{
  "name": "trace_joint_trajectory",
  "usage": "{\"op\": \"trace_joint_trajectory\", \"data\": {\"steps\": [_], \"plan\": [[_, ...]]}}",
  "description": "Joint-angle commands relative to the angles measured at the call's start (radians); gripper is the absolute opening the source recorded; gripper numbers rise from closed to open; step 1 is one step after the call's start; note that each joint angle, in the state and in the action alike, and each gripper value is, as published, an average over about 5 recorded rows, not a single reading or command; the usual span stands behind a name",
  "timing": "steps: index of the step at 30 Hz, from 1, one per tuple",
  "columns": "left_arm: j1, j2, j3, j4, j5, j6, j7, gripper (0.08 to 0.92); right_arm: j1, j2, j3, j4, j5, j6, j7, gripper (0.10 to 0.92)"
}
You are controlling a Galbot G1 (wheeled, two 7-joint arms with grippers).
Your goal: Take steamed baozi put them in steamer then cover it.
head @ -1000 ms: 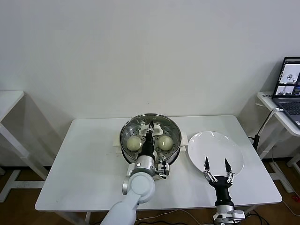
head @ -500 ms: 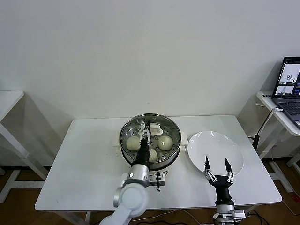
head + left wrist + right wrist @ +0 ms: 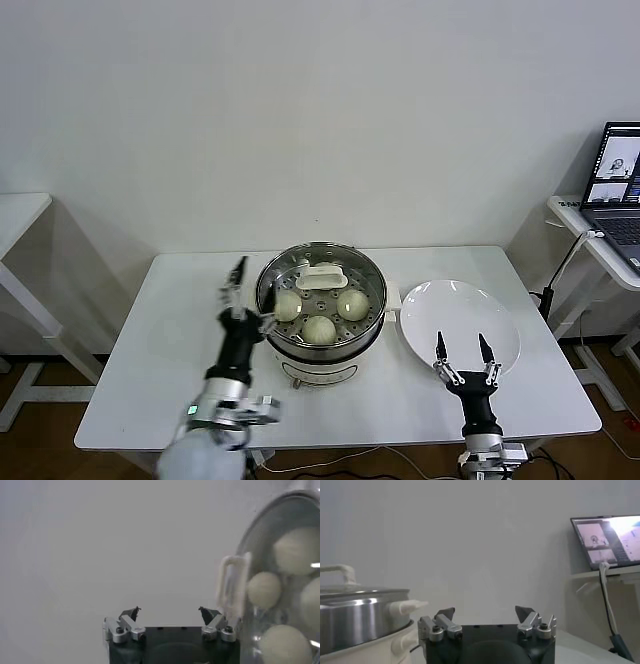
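White tabletop (image 3: 180,340) carries the shiny steel steamer (image 3: 322,300) with cream-white baozi (image 3: 318,328) inside; the left gripper (image 3: 250,284), fingers released and empty, stands beside its rim and could knock it.

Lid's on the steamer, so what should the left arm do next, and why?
Probably draw the open, empty left gripper away from the steamer: the glass lid already covers the baozi, the plate is bare, and the right gripper waits open near it.
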Motion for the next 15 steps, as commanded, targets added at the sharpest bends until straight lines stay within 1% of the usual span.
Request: {"op": "trace_joint_trajectory", "data": {"steps": [1, 3, 7, 15], "plan": [[0.177, -0.105, -0.498, 0.017, -0.774, -0.333, -0.035, 0.823, -0.009, -0.009, 0.014, 0.126, -0.013, -0.1, -0.006, 0.823], [0.183, -0.116, -0.527, 0.057, -0.824, -0.355, -0.006, 0.823, -0.008, -0.011, 0.017, 0.144, -0.017, -0.105, -0.006, 0.823], [0.198, -0.124, -0.553, 0.093, -0.884, -0.377, 0.028, 0.823, -0.012, -0.016, 0.019, 0.17, -0.045, -0.13, 0.009, 0.823], [0.214, -0.123, -0.556, 0.111, -0.876, -0.39, 0.052, 0.823, -0.025, -0.011, 0.02, 0.211, -0.064, -0.149, 0.016, 0.823]]}}
